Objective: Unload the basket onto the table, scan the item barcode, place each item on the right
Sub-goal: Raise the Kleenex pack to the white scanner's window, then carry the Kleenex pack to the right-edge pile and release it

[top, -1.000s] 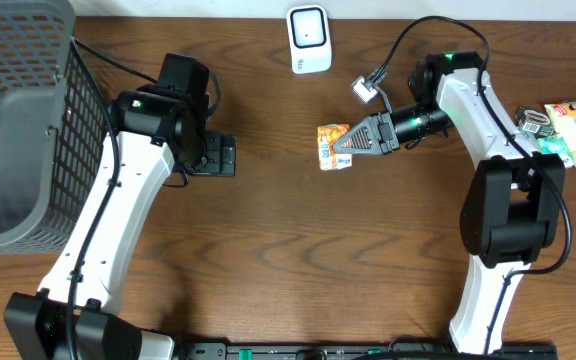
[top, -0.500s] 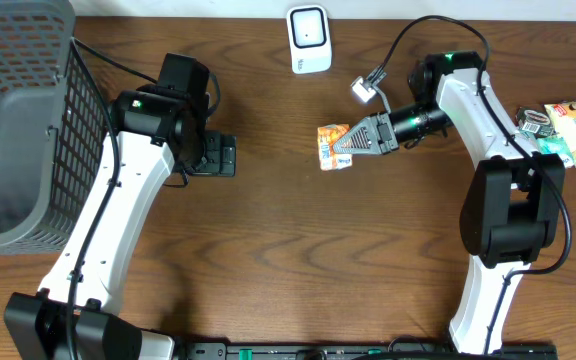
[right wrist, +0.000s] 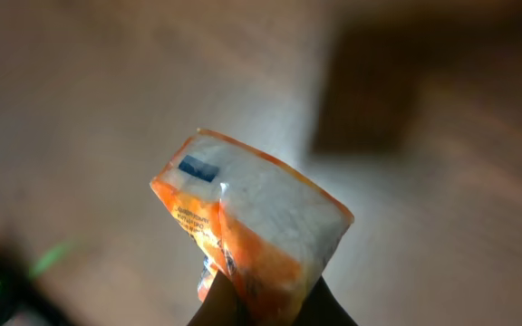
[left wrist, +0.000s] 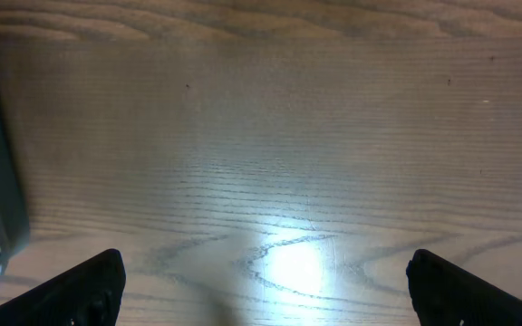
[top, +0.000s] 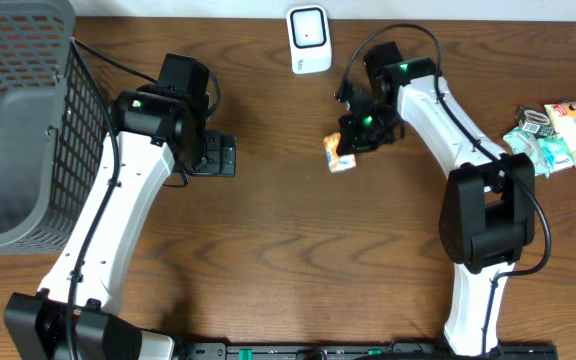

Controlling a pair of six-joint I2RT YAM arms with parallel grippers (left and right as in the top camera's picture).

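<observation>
Pinching hard on the right side now: right gripper point(right wrist: 261, 308) closed tight on the bottom corner of the snack packet point(right wrist: 252, 217), dark fingertips point(right wrist: 329, 312) just visible at the foot of the wrist view. Packet tilted, pale face turned to the lens, orange border all round, small blue patch near the upper left corner, fine print down the left edge (too small to read). Blurred wood behind it. Cutting to overhead: same packet out in front of the right arm, near the white barcode scanner point(top: 309, 38) at the far edge of the table point(top: 288, 260), apart from it, a little toward the robot and to the right. Hard to tell from above whether raised or resting on the wood. Over to the left: left gripper point(top: 218, 155) spread wide, nothing in it, high over bare wood between the grey mesh basket point(top: 18, 130) and the packet. Left wrist view agreeing: two black fingers point(left wrist: 89, 290) far apart at the bottom corners, only wood grain and a patch of glare between. Way out at the right edge, a pile of wrapped items point(top: 563, 130), well apart from the packet.
</observation>
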